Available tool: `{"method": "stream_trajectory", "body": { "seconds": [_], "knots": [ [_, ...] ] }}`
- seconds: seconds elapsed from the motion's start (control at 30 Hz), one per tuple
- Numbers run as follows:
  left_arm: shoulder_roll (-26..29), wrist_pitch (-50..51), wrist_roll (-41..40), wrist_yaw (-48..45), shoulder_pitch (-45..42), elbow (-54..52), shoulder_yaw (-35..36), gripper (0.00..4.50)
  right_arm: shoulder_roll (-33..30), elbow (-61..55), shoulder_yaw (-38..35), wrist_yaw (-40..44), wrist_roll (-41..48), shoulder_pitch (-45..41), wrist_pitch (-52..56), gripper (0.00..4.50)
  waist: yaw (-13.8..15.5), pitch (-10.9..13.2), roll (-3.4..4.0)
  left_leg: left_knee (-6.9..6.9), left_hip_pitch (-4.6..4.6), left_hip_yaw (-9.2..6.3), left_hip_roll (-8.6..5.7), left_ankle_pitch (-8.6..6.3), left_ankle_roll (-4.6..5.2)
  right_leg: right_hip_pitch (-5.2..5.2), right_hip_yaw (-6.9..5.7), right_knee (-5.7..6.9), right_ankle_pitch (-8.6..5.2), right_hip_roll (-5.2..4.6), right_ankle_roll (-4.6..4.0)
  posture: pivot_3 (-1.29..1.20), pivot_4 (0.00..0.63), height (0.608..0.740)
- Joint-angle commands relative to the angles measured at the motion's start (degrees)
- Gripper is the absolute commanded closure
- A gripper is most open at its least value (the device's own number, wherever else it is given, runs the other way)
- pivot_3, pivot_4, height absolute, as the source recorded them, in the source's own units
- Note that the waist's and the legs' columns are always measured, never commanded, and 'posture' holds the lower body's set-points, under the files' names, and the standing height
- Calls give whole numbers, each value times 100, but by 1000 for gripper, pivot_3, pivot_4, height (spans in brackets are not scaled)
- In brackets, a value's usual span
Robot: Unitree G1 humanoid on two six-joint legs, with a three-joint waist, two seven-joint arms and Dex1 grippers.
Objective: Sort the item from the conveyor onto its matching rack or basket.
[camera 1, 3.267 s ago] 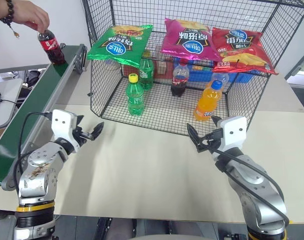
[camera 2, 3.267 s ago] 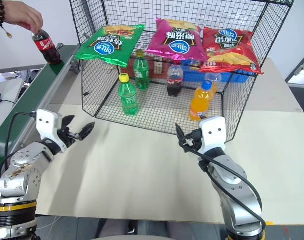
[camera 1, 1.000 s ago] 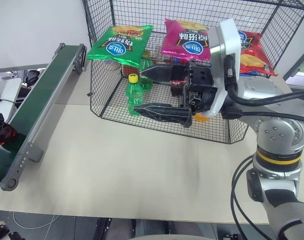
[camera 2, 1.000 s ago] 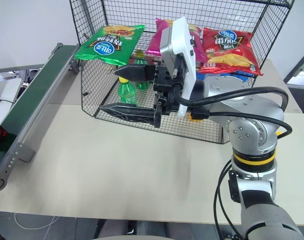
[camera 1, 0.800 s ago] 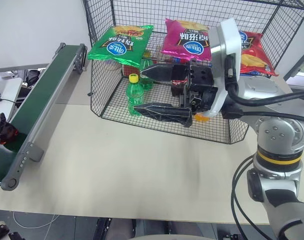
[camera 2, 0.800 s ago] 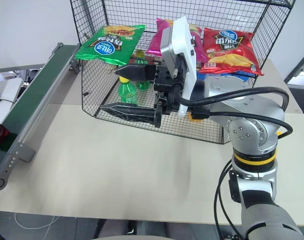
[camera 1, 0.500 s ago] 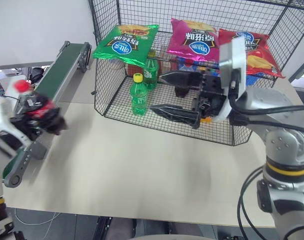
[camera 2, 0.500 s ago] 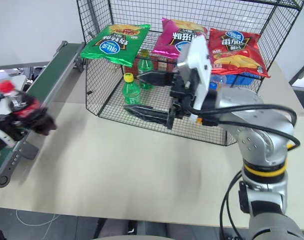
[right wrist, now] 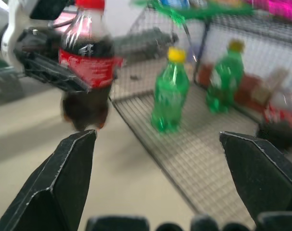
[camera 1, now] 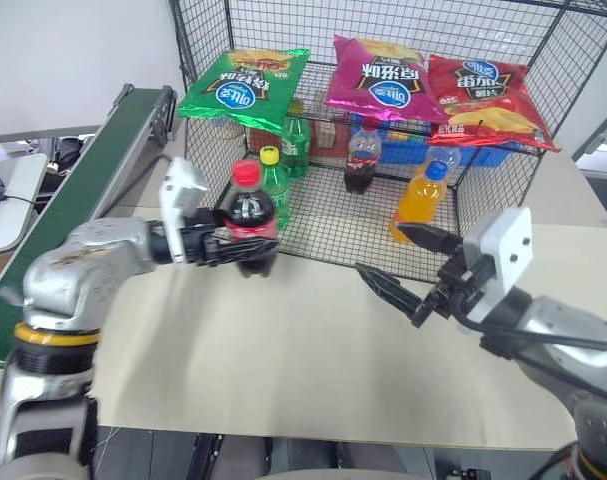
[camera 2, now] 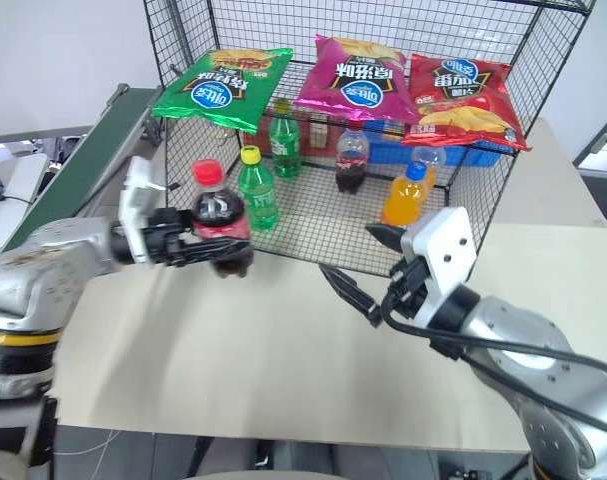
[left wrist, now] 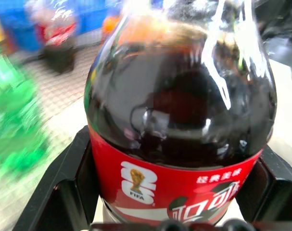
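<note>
Left gripper (camera 1: 226, 247): jaws clamped on the cola bottle (camera 1: 249, 218) at its label band, bottle upright in the air above the tabletop (camera 1: 283, 340), just outside the wire cage (camera 1: 453, 260). Full, rigid, smooth plastic; likely weighty and slippery, so mid-body hold suits. Right gripper (camera 1: 408, 265): jaws spread wide, empty.

Clamped in my left gripper (camera 1: 226, 246): small clear plastic cola bottle (camera 1: 251, 230), glossy, wet-looking highlights over the dark drink, smooth red cap, slick red printed label. Its fingers (left wrist: 71, 178) are matt black plastic. Just beyond it, black wire-grid cage (camera 1: 208, 120), thin coated metal, dull sheen. Shiny foil crisp bags (camera 1: 245, 85) inside, crinkled. Under both tools, pale beige tabletop (camera 1: 283, 350), smooth and matt. My right gripper (camera 1: 401, 267) has a glossy white shell.
</note>
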Motion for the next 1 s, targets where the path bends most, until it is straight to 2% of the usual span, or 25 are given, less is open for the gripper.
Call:
{"method": "stream_trajectory", "body": {
  "seconds": [0.03, 0.1, 0.17, 0.33, 0.43, 0.7, 0.83, 0.9, 0.93, 1.0],
  "knots": [
    [-900, -1336, 779, 245, -709, 1138, -311, 1437, -192, -221, 319, -918, -215, 323, -576, 0, 15, 0, -1, 8, -6, 0, -7, -2, 3, 0, 5, -5, 0, 1, 0, 0, 150, 740],
    [-1492, -2042, 1148, 387, -1122, 2102, -403, 1437, -192, -221, 678, -1397, -485, 494, -718, 0, 24, -2, 4, 24, -14, 1, -5, -8, 14, -1, 25, -9, 0, 16, 0, 0, 150, 740],
    [-2081, -2724, 1444, 658, -1573, 3106, -374, 1437, 116, -221, 956, -1990, -771, 499, -672, 0, 42, -2, 3, 49, -36, -2, -5, -12, 21, -3, 46, -6, 0, 39, 0, 0, 150, 740],
    [-3075, -4046, 1909, 1256, -2401, 5067, -164, 1437, 557, -199, 1441, -2482, -1570, 469, -439, 0, 44, -6, 10, 48, -49, -3, -22, -20, 35, -11, 118, -6, -3, 55, 6, 0, 150, 740],
    [-3528, -4707, 2237, 1966, -2710, 6084, -77, 1437, 772, -200, 1600, -2598, -1961, 577, -388, 0, 54, -7, 13, 49, -52, -4, -36, -20, 37, -9, 133, -6, -9, 53, 16, 0, 150, 740],
    [-3837, -5434, 2992, 3031, -2908, 7112, -82, 1437, 971, -221, 1363, -2457, -2457, 797, -396, 0, 49, -10, 17, 49, -52, -8, -53, -21, 39, -6, 140, 5, -14, 48, 26, 0, 150, 740],
    [-3857, -5449, 3109, 3091, -2904, 7248, -14, 1437, 1051, -221, 1282, -2362, -2548, 686, -295, 0, 55, -11, 18, 49, -52, -13, -58, -21, 40, -4, 139, 6, -16, 46, 28, 0, 150, 740],
    [-3870, -5351, 3052, 3010, -2863, 7276, 101, 409, 1097, -221, 1254, -2303, -2586, 621, -231, 0, 53, -12, 20, 49, -53, -12, -60, -21, 39, -3, 140, 7, -16, 46, 29, 0, 150, 740],
    [-3864, -5296, 3022, 2906, -2836, 7286, 149, 53, 1124, -214, 1251, -2278, -2596, 570, -190, 0, 54, -12, 20, 49, -52, -12, -60, -21, 40, -2, 139, 7, -16, 46, 29, 0, 150, 740],
    [-3825, -5261, 3052, 2796, -2743, 7290, 185, 53, 1181, -199, 1195, -2191, -2589, 515, -142, 0, 54, -17, 29, 49, -50, -12, -60, -21, 39, 0, 138, 8, -16, 46, 29, 0, 150, 740]
  ]
}}
